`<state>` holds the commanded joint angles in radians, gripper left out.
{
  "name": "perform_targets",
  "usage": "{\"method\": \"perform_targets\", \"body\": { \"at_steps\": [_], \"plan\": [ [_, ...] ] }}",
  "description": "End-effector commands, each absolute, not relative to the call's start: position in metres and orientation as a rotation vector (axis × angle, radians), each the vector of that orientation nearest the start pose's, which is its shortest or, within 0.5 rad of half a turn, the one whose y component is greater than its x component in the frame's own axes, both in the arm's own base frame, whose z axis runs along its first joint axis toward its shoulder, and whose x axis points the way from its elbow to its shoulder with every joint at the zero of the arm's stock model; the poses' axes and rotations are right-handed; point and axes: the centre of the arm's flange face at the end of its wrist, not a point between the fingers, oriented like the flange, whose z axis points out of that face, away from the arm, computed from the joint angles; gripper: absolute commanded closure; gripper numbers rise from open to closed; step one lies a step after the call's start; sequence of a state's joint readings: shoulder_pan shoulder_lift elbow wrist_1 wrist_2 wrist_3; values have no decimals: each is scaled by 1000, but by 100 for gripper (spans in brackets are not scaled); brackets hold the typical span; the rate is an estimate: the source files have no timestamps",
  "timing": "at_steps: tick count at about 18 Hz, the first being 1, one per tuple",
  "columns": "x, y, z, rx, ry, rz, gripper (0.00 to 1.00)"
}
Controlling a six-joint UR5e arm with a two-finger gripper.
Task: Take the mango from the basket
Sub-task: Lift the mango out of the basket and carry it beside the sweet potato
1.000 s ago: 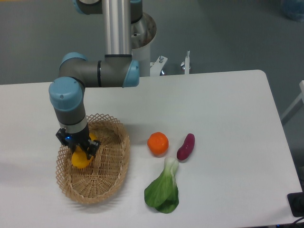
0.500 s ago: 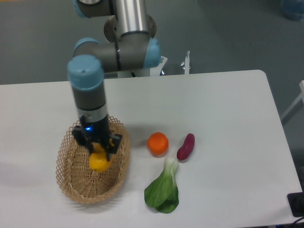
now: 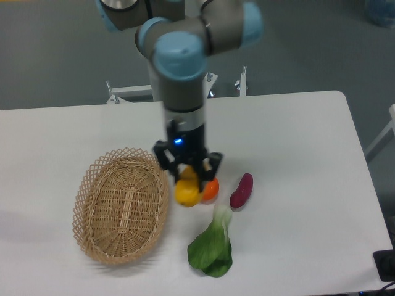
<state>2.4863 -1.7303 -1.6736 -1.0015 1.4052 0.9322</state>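
Bright, even light from overhead floods the white bench (image 3: 296,135), and its surface reads almost blown out, with little texture. Shadows are soft and faint: a pale grey smudge sits left of the light tan woven wicker basket (image 3: 99,246), another under the green leafy vegetable (image 3: 211,250). The blue-capped arm joint (image 3: 179,58) looks slightly smeared. A small blue light glows above the black pincer (image 3: 188,172). Overall sharpness is modest, and the grey floor behind is soft.

One fixed camera looked down from high at the table's (image 3: 296,129) front edge, facing the arm's base, moderately close.
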Motion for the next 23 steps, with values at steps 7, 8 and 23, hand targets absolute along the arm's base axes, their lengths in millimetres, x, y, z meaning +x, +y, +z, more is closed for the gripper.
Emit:
{"method": "perform_targets", "body": {
  "at_steps": [7, 8, 23],
  "plan": [
    [-409, 419, 409, -2834, 185, 187, 50],
    [-411, 414, 412, -2838, 180, 185, 50],
    [-408, 407, 410, -2851, 212, 157, 50]
  ]
}}
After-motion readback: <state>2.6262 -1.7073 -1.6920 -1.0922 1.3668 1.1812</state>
